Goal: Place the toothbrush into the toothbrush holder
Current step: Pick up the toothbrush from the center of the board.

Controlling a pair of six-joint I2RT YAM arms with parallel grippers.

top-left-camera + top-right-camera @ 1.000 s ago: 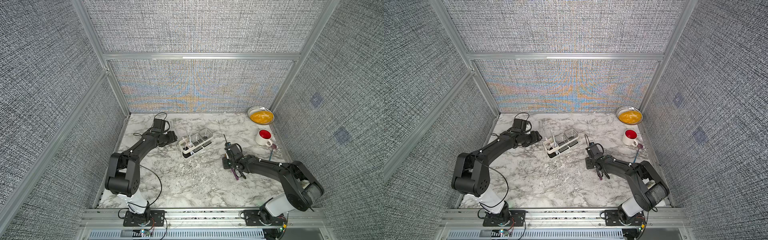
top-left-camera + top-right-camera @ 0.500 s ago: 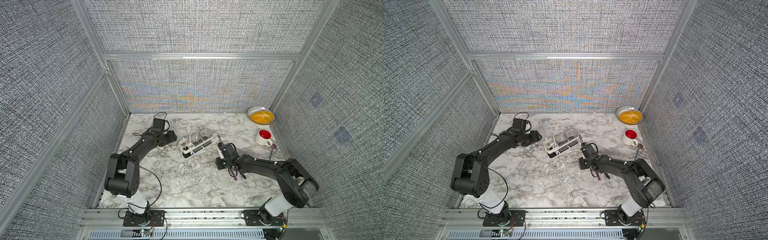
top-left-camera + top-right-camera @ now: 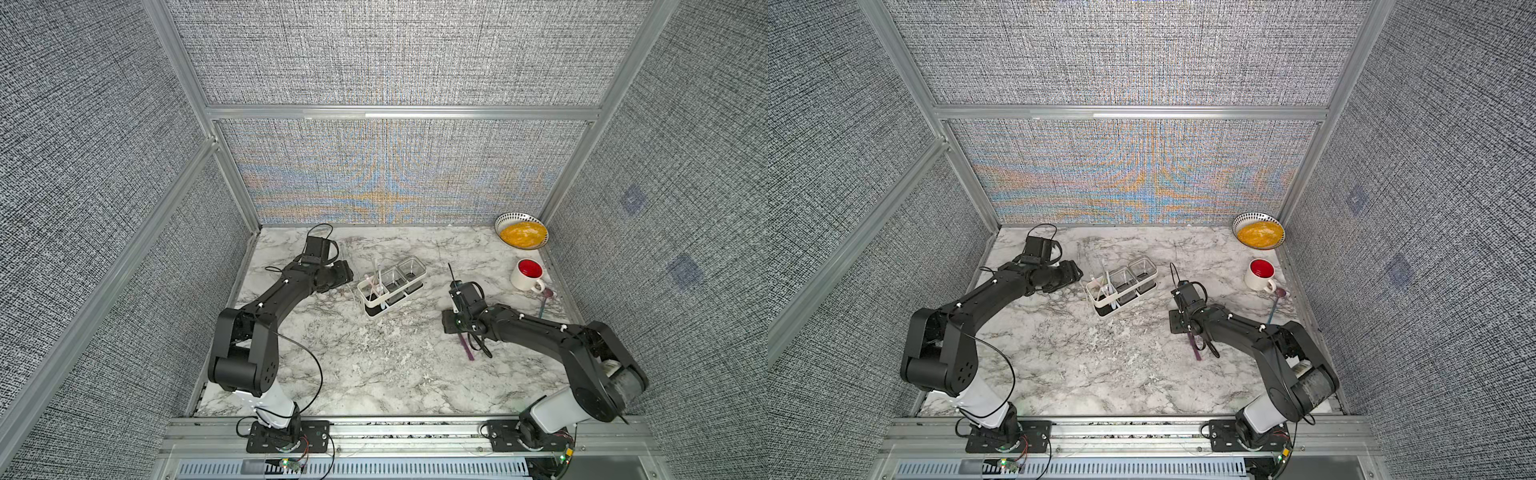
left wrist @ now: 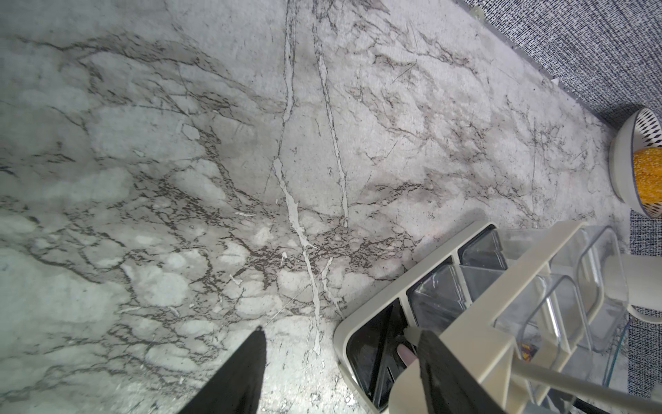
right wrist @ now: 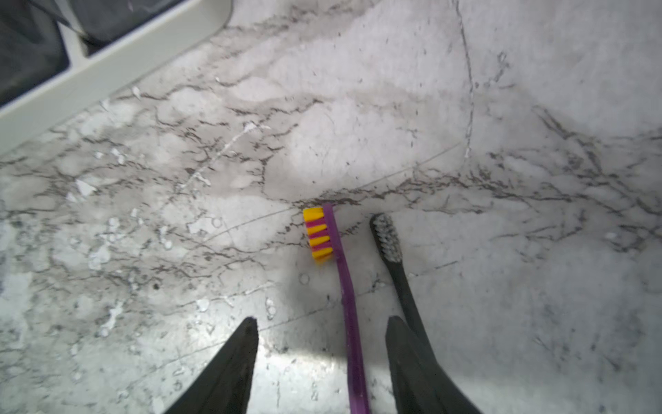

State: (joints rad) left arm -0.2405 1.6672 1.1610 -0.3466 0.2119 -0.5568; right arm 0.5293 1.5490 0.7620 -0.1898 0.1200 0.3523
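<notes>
A purple toothbrush (image 5: 344, 279) with yellow and red bristles lies flat on the marble, its handle running between the fingers of my open right gripper (image 5: 322, 319), closer to one finger. A black toothbrush (image 5: 388, 240) lies beside it, its handle partly behind that finger. In a top view the purple handle (image 3: 468, 353) sticks out from under the right gripper (image 3: 452, 326). The white toothbrush holder (image 3: 420, 274) stands left of it with several pale brushes (image 3: 376, 278) in its end section. My left gripper (image 4: 342, 331) is open at that end, one finger in front of the frame (image 4: 476, 344).
A white mug (image 3: 528, 274) with a red inside stands at the right, with a teal-handled brush (image 3: 543, 305) on the table beside it. A patterned bowl (image 3: 521, 235) of yellow food sits in the back right corner. Woven walls enclose the table on three sides.
My right arm swung left toward the holder and came back right. Its jaws have spread apart over the purple toothbrush. The left arm has not moved.
</notes>
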